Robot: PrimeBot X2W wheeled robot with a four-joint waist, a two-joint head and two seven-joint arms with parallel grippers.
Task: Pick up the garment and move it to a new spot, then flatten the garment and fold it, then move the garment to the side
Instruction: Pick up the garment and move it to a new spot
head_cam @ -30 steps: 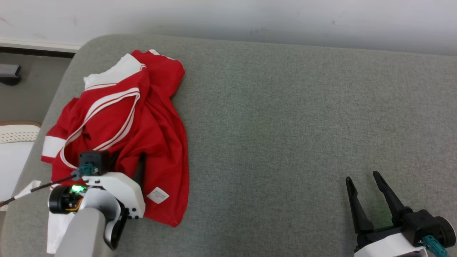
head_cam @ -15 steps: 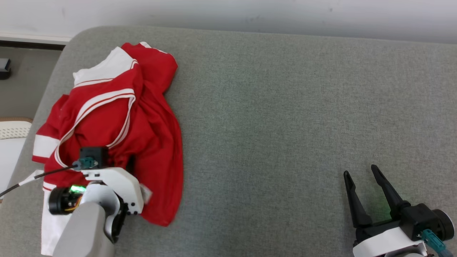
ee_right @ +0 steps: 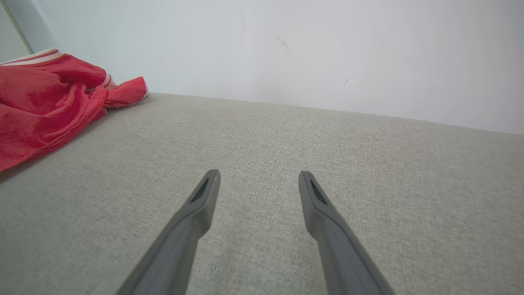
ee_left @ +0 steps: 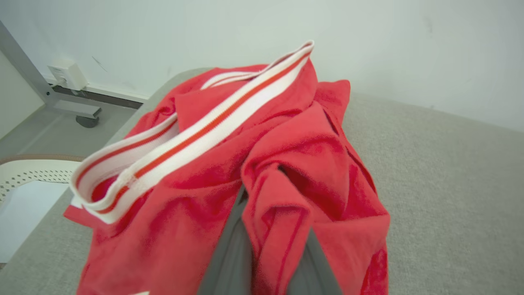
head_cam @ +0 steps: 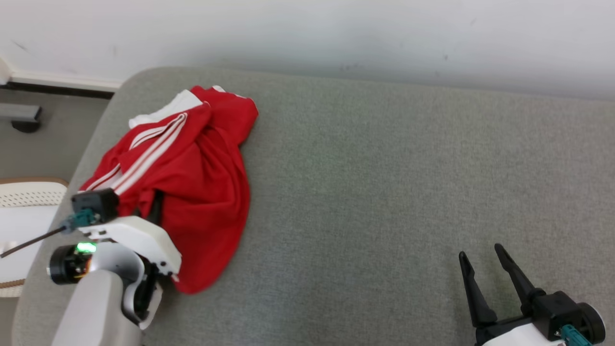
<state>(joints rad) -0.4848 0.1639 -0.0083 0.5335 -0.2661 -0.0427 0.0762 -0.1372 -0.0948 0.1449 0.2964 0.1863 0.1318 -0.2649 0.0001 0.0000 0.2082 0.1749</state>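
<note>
left jaws: pinched on garment (ee_left: 282, 205) | right jaws: spread wide

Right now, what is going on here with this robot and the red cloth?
The robot's left fingers are shut on a fold of the red garment, which lies bunched at the left end of the grey padded surface, not yet flattened. The right fingers are open and empty over bare surface at the right, apart from the garment.

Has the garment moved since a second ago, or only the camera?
Yes. The garment's near-left part, gripped by the left hand, has drawn in from the cushion's left edge; its far end stayed put.
</note>
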